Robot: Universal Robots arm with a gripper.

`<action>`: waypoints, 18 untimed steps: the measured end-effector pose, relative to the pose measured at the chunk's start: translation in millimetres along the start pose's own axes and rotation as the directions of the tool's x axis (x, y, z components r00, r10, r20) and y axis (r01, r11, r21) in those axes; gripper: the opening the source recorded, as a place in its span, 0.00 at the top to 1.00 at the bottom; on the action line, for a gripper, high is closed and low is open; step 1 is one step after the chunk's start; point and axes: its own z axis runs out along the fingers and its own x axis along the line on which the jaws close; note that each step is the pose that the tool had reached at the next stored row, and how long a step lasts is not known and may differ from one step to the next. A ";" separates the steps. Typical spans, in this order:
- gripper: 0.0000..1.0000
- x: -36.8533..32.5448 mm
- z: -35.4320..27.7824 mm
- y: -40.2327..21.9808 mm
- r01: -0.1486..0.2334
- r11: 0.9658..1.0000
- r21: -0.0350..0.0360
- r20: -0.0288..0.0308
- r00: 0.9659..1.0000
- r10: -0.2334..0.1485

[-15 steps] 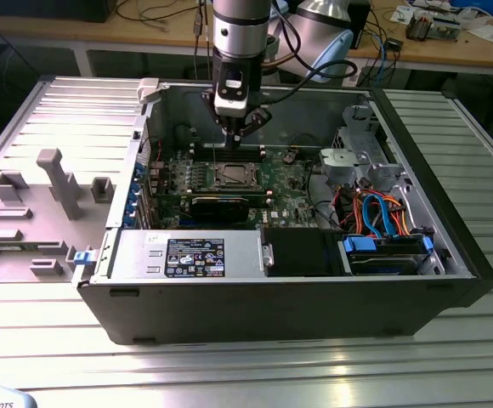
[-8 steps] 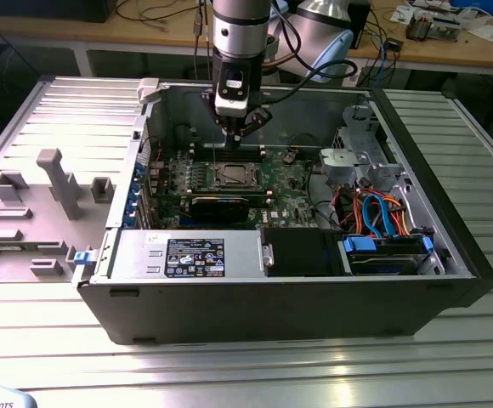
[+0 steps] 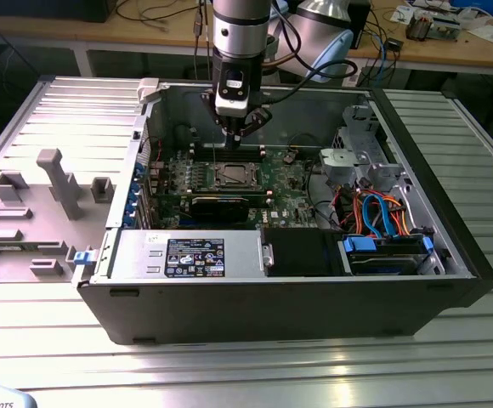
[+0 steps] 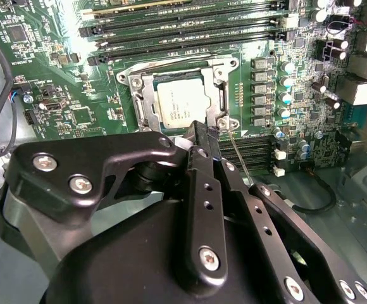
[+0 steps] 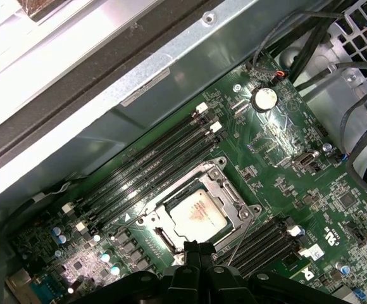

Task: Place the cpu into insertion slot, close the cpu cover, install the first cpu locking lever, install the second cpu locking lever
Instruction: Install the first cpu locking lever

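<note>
Masking the near edge of the cpu cover (image 4: 219, 81), the end effector (image 4: 200, 134) sits pinched narrow beside the cpu (image 4: 182, 104).

the arm's black hand (image 3: 232, 143) hangs inside the open black computer case (image 3: 314, 297) mid-way across the ribbed metal counter (image 3: 314, 365), just above the silver-rimmed square insertion slot (image 3: 234, 175) on the green motherboard (image 3: 291, 183).

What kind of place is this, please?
Probably a robotics lab or workshop. An open computer case sits on a ribbed metal table, a robot arm reaches down into it, and cluttered workbenches stand behind.
</note>
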 end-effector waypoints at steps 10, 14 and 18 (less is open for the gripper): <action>0.89 0.0 0.0 0.0 0.008 1.000 0.000 0.000 1.000 -0.008; 0.89 0.1 0.0 -0.1 0.038 0.999 0.000 0.001 0.999 -0.038; 0.89 0.1 0.0 -0.1 0.089 0.996 0.000 0.001 0.996 -0.089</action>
